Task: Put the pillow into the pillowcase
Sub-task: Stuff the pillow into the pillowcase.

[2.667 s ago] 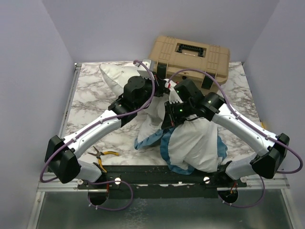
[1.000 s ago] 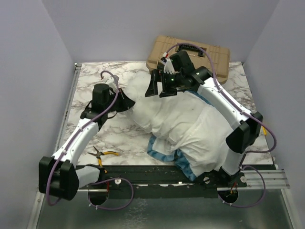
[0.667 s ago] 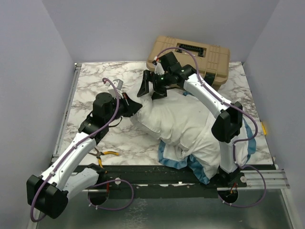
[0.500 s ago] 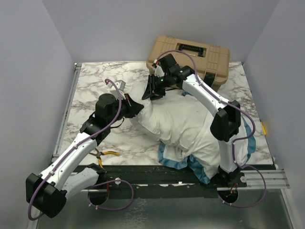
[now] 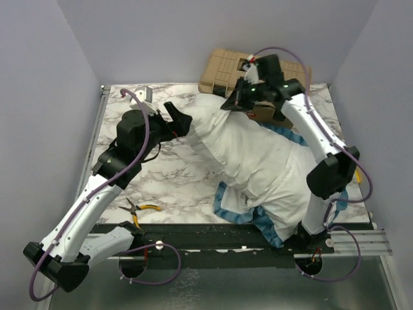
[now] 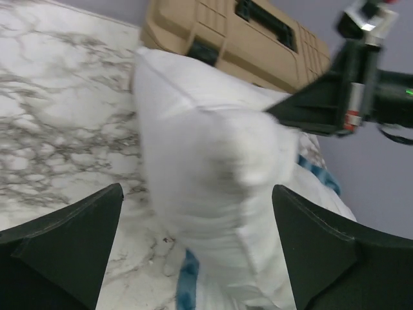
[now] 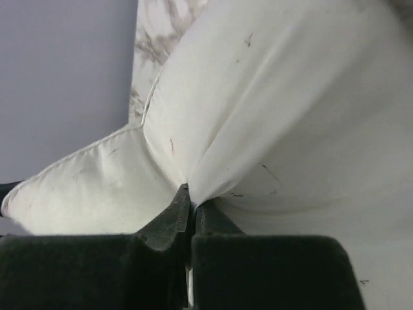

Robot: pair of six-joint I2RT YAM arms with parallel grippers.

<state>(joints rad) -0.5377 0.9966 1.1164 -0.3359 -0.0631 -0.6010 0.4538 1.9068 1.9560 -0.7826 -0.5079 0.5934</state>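
The white pillow (image 5: 258, 155) lies diagonally across the table, its near end inside the pillowcase (image 5: 240, 208), of which only the blue frilled edging shows. My right gripper (image 5: 236, 102) is shut on a pinch of the pillow's far corner, raised in front of the tan case. The right wrist view shows the jaws of that gripper (image 7: 191, 194) closed on white pillow (image 7: 277, 116) fabric. My left gripper (image 5: 173, 129) stands open just left of the pillow's far end. In the left wrist view its wide-apart fingers (image 6: 64, 245) flank the pillow (image 6: 206, 168) without touching it.
A tan hard case (image 5: 222, 68) sits at the back of the marble table (image 5: 129, 174), right behind the lifted pillow corner. Yellow-handled pliers (image 5: 139, 208) lie near the front left. Grey walls close in both sides.
My left gripper has opened, let go of the pillow's end and drawn back left. My right gripper has shut on the pillow's far corner and pulled it up toward the tan case.
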